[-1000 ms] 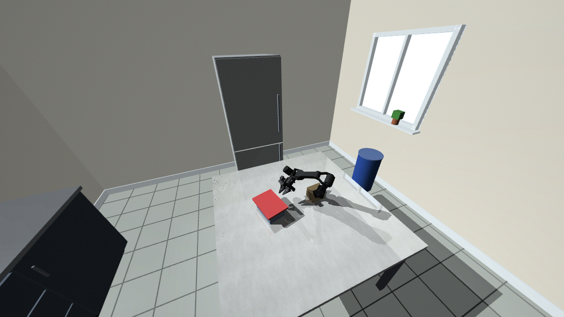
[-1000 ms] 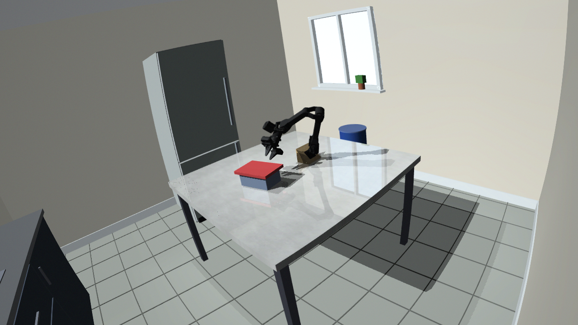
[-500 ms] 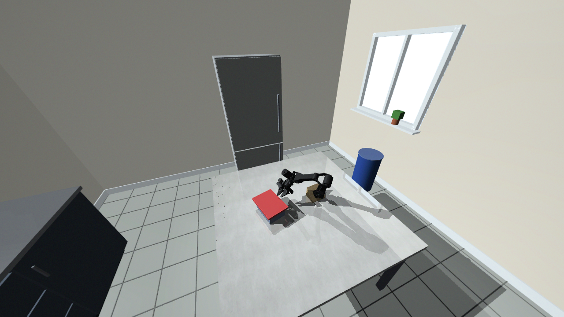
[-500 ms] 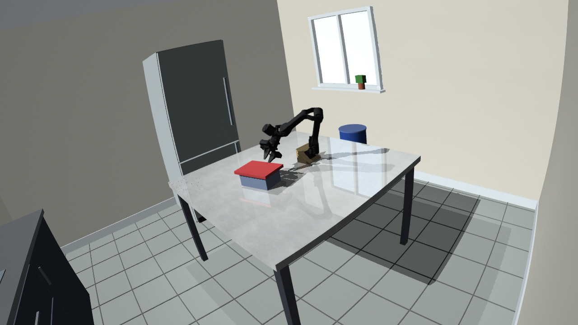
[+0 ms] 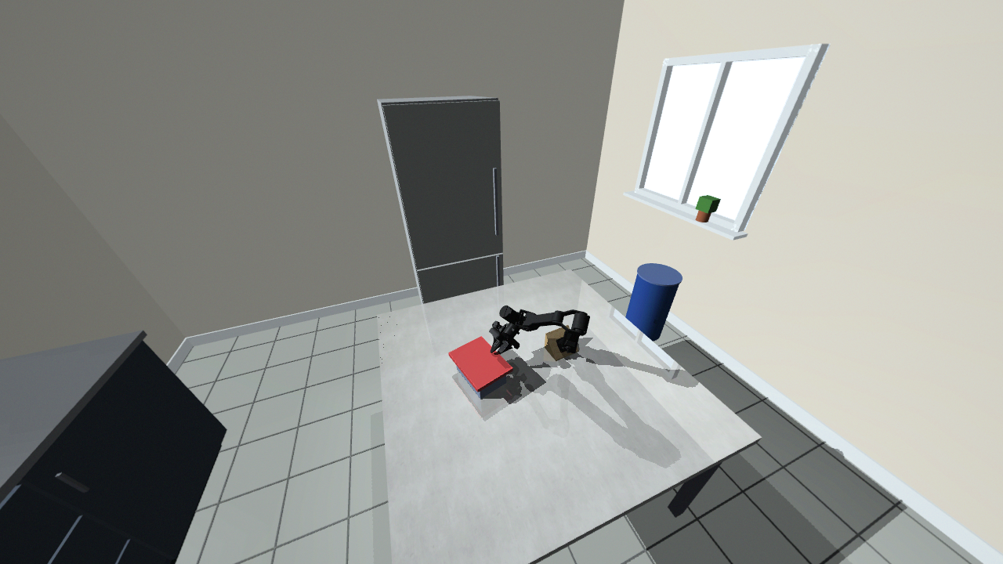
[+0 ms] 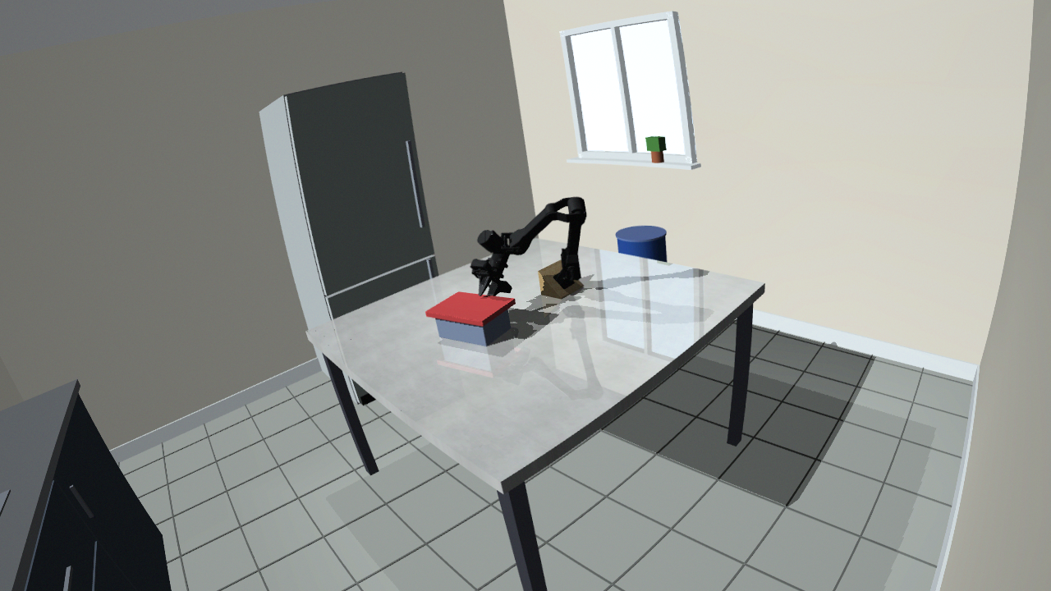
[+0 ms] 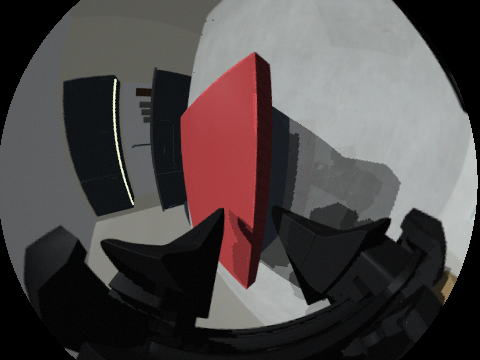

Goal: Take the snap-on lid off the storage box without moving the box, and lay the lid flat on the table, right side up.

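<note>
The red lid (image 5: 480, 363) (image 6: 469, 307) (image 7: 225, 140) lies flat on the blue-grey storage box (image 6: 459, 332) (image 7: 281, 145), its edges overhanging the sides. The box stands on the table (image 5: 448, 476) (image 6: 441, 396) (image 7: 320, 75). My gripper (image 5: 494, 351) (image 6: 493, 292) (image 7: 248, 211) is partly open at the lid's edge on the arm's side. In the wrist view one fingertip is over the lid's top face and the other is beyond its rim, near the box's side. The lid's edge lies between the fingers, with a gap still visible beside the rim. Whether a fingertip touches the top is unclear.
A brown block (image 5: 554, 345) (image 6: 549, 281) (image 7: 446, 288) is at the arm's base on the table. A fridge (image 5: 448, 182) (image 6: 352, 190) and a blue bin (image 5: 652, 301) (image 6: 640, 242) stand on the floor beyond the table.
</note>
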`<state>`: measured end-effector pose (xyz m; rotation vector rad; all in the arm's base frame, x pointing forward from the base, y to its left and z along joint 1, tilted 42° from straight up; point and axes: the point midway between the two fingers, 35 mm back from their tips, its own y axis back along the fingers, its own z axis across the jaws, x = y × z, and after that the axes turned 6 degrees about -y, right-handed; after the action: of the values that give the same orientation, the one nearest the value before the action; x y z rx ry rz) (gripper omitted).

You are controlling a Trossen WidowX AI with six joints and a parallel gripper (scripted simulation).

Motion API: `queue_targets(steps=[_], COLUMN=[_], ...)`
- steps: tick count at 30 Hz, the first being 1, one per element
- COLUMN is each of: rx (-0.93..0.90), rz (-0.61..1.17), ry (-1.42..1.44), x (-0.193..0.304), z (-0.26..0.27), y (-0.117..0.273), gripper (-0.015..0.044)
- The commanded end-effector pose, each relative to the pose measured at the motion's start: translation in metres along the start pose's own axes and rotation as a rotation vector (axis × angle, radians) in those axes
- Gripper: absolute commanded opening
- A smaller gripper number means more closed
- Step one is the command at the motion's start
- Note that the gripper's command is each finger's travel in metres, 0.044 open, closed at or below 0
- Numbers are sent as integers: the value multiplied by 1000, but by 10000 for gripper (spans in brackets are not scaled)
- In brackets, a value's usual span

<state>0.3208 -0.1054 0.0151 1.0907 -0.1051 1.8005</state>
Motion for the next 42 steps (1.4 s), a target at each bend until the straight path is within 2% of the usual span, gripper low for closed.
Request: queue_targets(steps=[1, 10, 14, 42], rx=[1, 1, 1, 0], rz=[-3, -3, -3, 1], ry=[-8, -8, -8, -4], x=[0, 0, 0, 1], z=[-1, -1, -1, 2], y=[-2, -2, -2, 2], gripper=[150, 90, 0, 0])
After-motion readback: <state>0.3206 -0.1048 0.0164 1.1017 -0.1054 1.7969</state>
